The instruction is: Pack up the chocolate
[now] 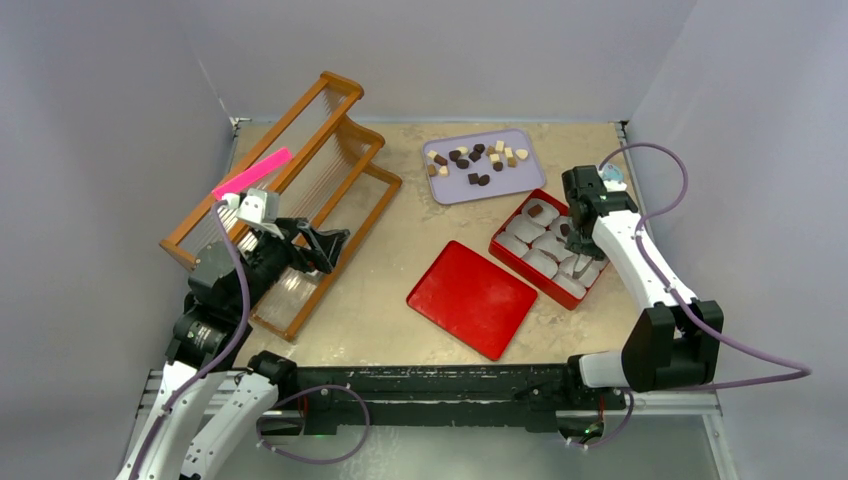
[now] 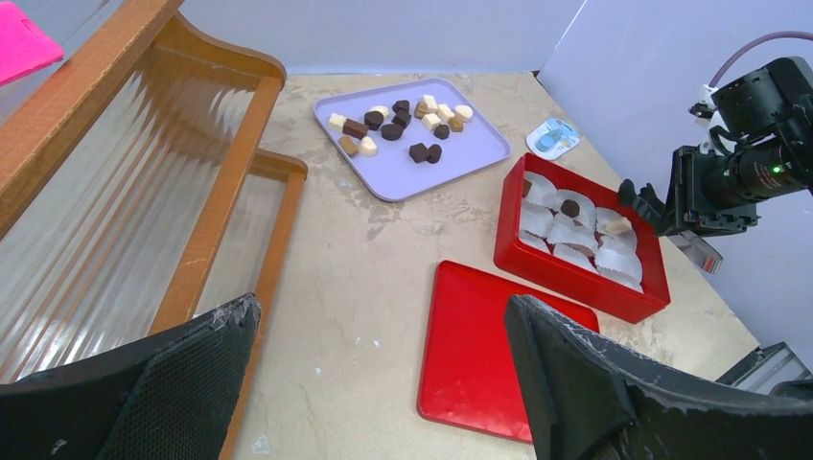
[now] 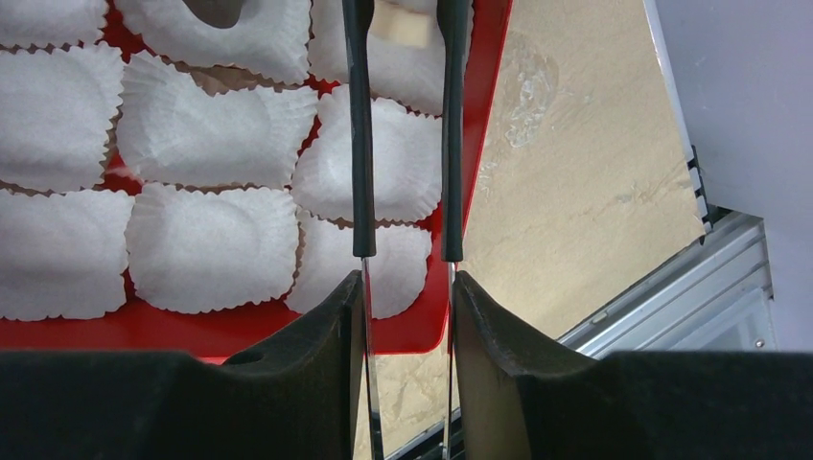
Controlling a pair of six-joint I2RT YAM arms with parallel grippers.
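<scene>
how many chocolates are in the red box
3. A brown one in the box's far corner, a dark one next to it, a cream one between the tweezers. The right arm may hide more.

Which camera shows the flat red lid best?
Top external: the whole red lid lies flat, unobstructed, beside the box. Left wrist shows it close, but the left tool hides one corner. Right wrist misses it, showing only cups and tongs.
</scene>
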